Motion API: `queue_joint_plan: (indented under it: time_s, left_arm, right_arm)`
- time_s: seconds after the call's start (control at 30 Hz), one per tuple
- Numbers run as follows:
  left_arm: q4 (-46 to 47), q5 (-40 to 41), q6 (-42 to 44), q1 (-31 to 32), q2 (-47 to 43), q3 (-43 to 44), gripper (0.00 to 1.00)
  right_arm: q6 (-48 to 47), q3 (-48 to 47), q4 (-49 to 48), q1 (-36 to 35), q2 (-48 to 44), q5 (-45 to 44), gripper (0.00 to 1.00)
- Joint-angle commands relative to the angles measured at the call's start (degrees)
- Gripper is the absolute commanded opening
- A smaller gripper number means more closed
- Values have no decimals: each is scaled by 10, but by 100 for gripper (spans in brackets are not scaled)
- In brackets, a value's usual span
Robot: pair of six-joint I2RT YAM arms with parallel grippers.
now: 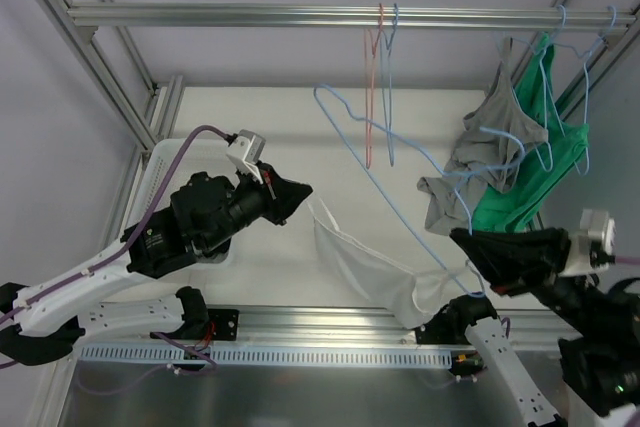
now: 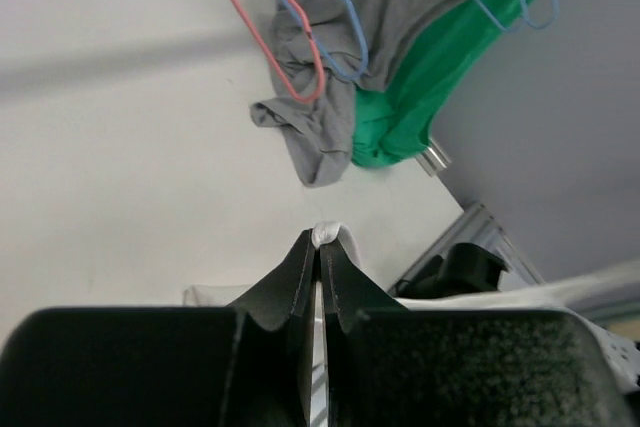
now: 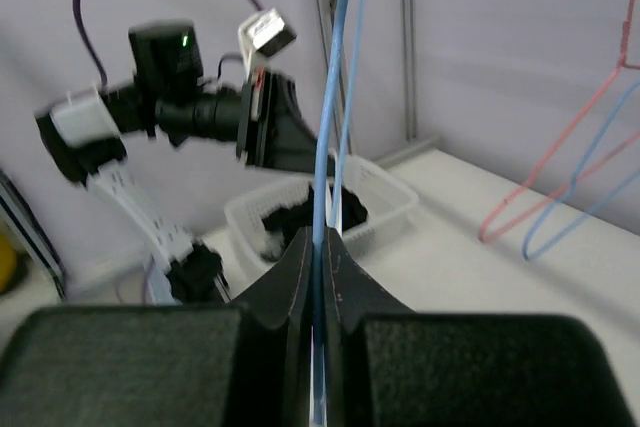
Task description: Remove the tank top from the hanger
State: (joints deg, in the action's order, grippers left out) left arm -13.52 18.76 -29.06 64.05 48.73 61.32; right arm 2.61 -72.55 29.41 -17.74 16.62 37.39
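Note:
A white tank top hangs stretched between my two grippers, high over the table's front. My left gripper is shut on its upper edge; the left wrist view shows a fold of white fabric pinched at the tips of that gripper. A light blue wire hanger runs diagonally from upper left down to my right gripper, which is shut on its wire. The right wrist view shows the blue wire clamped in that gripper. The top's lower end still drapes near the hanger's held end.
A grey top and a green top hang on blue hangers at the right of the rail. An empty red hanger and an empty blue one hang mid-rail. A white basket with dark clothes stands at left.

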Motion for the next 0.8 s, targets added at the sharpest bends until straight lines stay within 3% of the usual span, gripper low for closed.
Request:
queue_joint_plan:
  time_s: [0.0, 0.03, 0.17, 0.23, 0.4, 0.63, 0.77]
  left_arm:
    - [31, -86, -27, 0, -6, -3, 0]
    - [35, -110, -22, 4, 0, -2, 0]
    - [70, -257, 23, 25, 42, 0, 0]
    - [70, -270, 22, 28, 69, -4, 0]
    - [73, -186, -13, 28, 87, -70, 0]
    - [67, -33, -96, 28, 109, -159, 0]
    - [37, 42, -158, 28, 105, -196, 0]
  right_arm:
    - [205, 102, -397, 28, 27, -21, 0]
    - [225, 123, -500, 39, 33, -38, 0]
    - [228, 177, -654, 44, 82, -149, 0]
    - [196, 185, -709, 43, 104, -186, 0]
    - [30, 169, -716, 43, 120, -255, 0]
    - [-160, 215, -721, 43, 58, -361, 0]
    - [-232, 226, -724, 42, 52, -416, 0]
